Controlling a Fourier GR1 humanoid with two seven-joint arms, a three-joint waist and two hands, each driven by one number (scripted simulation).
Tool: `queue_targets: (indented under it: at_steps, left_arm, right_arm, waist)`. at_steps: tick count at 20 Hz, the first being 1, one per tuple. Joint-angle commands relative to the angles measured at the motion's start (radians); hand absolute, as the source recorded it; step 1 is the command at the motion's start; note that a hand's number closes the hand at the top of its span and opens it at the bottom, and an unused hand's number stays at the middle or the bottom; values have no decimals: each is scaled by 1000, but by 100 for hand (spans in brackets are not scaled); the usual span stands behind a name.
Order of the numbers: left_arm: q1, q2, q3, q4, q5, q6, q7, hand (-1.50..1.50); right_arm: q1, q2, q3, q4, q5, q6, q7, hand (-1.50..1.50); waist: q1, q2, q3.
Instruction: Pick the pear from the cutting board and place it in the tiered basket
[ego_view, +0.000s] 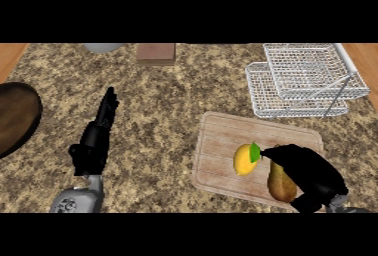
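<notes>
- brown pear (280, 186) lies lengthwise on the pale wooden cutting board (221, 150), partly under the right hand's (310, 172) curled fingers (284, 152)
- white wire tiered basket (306, 80) stands well beyond those fingers

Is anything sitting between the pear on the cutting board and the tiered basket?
Nothing visible blocks it. The pear lies under the right hand, the lemon beside it to the left, and the counter toward the tiered basket shows no objects.
</notes>
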Motion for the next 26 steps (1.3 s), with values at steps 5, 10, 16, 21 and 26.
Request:
queue_targets:
  at_steps: [5,10,16,21,26]
  left_arm:
    - [9,-20,-46,-20,-17,31,13,0]
    - [-8,3,-2,10,10,-13,-6,0]
    - [-3,23,-3,-47,15,-22,36,0]
    - [-38,-5,-1,24,-12,14,9,0]
    - [19,-19,-21,15,-1,9,-19,0]
  right_arm:
    - [23,-19,72,44,144,-262,-93,150]
    - [-143,158,53,143,238,-29,253,150]
    - [-176,331,60,248,342,-7,519,150]
    - [-256,335,4,195,340,-12,584,150]
    - [-296,337,34,-12,357,94,703,150]
  waist:
    - [0,0,1]
    - [12,4,-1]
    - [11,1,0]
    - [2,2,0]
    - [0,-1,0]
